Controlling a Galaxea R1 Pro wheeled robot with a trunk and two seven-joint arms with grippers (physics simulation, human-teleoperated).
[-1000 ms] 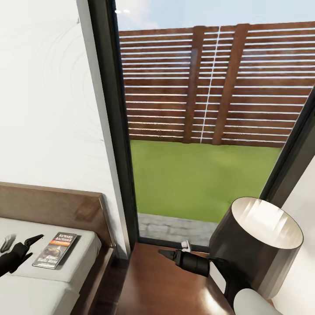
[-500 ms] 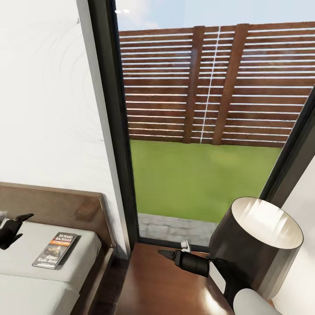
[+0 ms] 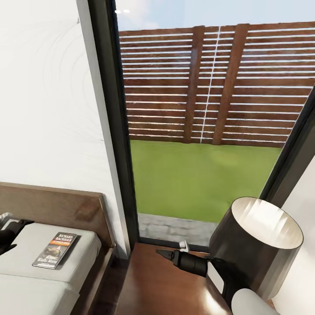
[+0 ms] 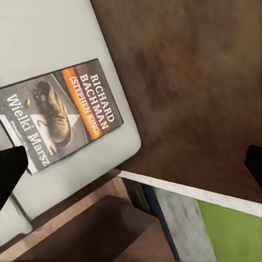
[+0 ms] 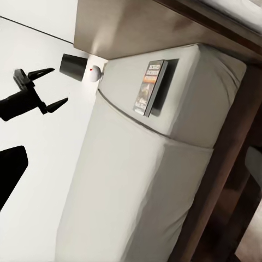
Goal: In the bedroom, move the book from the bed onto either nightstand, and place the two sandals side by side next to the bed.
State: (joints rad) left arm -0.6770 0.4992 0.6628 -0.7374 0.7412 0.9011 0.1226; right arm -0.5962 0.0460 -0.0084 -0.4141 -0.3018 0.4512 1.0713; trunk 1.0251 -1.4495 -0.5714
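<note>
Reaching with your left gripper (image 5: 46, 87) spread open, you risk shoving the book (image 3: 54, 250) off the bed (image 3: 26, 284) corner.

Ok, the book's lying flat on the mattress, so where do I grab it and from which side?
Probably by its long edge nearest the nightstand. The book lies flat near the mattress corner of the bed, cover up, so a top-down pinch has little to bite. The left end effector, open, hovers beside it: pinching that edge from the bed's side, perhaps after sliding it over the rim, looks most workable.
</note>
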